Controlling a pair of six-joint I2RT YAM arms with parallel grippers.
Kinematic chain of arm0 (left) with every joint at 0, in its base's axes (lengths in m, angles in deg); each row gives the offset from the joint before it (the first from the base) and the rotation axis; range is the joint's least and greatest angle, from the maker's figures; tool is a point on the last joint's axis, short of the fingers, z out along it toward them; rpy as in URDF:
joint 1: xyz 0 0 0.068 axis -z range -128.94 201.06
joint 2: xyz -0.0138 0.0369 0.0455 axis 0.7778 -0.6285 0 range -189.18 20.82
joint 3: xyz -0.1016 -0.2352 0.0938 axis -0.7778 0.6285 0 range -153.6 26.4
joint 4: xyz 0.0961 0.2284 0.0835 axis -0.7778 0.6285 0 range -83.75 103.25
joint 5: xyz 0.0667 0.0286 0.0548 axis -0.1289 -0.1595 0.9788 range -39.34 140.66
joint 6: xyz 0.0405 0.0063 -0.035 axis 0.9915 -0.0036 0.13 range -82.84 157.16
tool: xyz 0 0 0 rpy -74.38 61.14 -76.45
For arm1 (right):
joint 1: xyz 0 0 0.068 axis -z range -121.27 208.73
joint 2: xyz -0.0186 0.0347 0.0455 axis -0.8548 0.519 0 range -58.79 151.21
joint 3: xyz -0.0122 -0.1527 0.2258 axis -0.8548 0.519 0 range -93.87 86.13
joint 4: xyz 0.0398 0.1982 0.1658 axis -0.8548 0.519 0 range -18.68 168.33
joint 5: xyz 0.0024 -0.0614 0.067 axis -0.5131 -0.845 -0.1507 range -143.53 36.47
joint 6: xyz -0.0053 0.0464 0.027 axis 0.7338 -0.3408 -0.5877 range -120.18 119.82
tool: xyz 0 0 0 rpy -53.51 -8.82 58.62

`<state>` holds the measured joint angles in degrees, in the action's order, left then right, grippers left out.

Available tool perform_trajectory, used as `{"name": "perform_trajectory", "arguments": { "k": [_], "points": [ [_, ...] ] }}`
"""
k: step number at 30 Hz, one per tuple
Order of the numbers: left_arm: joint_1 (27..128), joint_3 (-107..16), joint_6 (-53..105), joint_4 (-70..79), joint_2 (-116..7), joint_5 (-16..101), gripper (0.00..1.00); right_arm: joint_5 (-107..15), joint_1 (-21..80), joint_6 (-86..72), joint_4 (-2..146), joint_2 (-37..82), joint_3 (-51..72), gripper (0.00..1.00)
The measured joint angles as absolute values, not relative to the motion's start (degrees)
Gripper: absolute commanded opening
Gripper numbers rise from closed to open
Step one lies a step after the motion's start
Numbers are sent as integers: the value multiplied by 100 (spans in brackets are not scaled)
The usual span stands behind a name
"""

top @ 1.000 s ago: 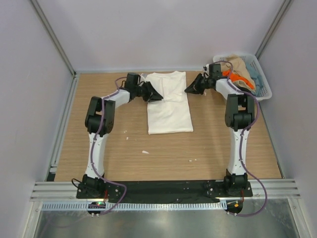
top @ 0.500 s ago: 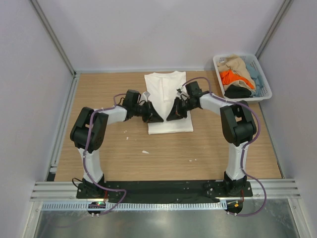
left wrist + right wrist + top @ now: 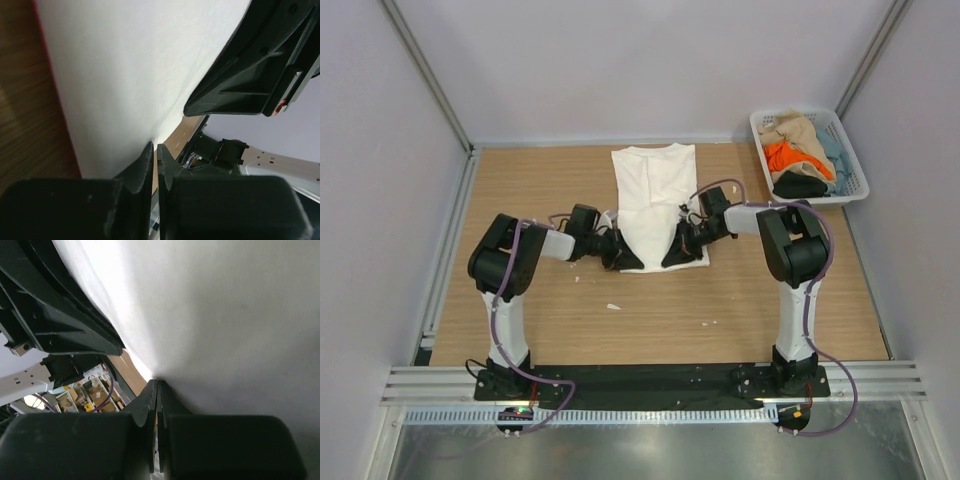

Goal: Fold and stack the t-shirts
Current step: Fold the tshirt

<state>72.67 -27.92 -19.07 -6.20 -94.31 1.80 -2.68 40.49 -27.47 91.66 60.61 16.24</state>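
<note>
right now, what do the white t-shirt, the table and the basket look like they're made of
The white t-shirt looks like soft matte cloth, likely a cotton knit: it lies flat with faint creases. The table is wood or wood-look laminate: light brown, grain lines, low sheen. The basket is probably white plastic: rigid moulded lattice walls.

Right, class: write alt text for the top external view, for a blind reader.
The left arm and right arm press closed fingertips near the middle of the near edge of a white t-shirt on a wooden table; a white basket of crumpled shirts sits far right.
</note>
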Motion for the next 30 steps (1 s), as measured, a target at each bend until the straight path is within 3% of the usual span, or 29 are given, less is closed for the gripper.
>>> {"name": "perform_trajectory", "arguments": {
  "k": [14, 20, 23, 30],
  "points": [
    [7055, -2701, -982, 128, -9341, 45, 4, 65, 5520, -2397, 9026, 5460, 2942, 6],
    [7017, -2602, -962, 567, -8981, 5, 18, -501, 5783, -2139, 9711, 5007, 3012, 6],
    [7017, -2646, -1094, 871, -8480, 5, 21, -663, 5781, -2135, 9905, 4668, 3003, 6],
    [6930, -4274, -1201, 1004, -8530, -43, 13, -663, 5527, -2931, 9485, 4627, 1970, 6]
  ]
}}
